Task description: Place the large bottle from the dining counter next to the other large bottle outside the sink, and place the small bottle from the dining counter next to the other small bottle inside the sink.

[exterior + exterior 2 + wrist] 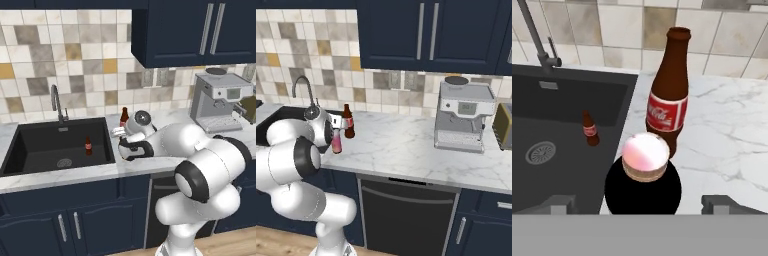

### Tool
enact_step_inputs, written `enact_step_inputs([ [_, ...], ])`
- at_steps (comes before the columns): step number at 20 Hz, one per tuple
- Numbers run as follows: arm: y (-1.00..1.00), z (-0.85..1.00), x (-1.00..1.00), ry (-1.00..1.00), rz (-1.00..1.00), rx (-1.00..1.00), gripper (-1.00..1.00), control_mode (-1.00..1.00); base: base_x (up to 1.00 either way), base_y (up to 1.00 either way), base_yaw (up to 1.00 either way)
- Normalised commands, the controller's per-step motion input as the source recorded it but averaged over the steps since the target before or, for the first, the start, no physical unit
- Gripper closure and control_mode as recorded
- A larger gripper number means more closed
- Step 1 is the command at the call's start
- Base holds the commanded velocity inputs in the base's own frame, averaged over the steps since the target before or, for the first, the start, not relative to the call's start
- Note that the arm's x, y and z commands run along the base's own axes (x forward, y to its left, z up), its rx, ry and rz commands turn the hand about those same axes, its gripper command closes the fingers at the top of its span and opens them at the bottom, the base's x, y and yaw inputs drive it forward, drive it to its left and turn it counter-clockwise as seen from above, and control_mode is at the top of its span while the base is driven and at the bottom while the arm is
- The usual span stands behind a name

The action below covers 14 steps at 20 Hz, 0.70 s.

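A dark bottle with a pink cap (645,157) stands upright on the marble counter (727,130) just right of the sink (30,150); it looks pink (336,142) from the right base. My gripper (642,202) is open above it, a fingertip (562,202) on each side and clear of its body. Right behind it stands the large brown cola bottle (668,100), also brown (124,116) in the left base view. A small cola bottle (88,146) stands upright inside the sink, small (589,129) in the hand view too.
The faucet (56,102) rises behind the sink. A coffee machine (462,117) sits far right on the counter, with a toaster (504,120) beyond it. Dark upper cabinets (195,30) hang above. Open marble lies between the bottles and the machine.
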Motion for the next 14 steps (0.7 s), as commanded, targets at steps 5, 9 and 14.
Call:
enact_step_inputs([
  [5,0.0,0.36,-0.35,-0.08,0.0,0.0,-1.0,-1.0,0.0,0.0,0.0],
  [9,0.0,0.5,-0.46,-0.09,0.02,0.0,-1.0,-1.0,0.0,0.0,0.0],
  [14,0.0,0.61,-0.29,-0.06,0.0,0.02,-1.0,-1.0,0.0,0.0,0.0],
])
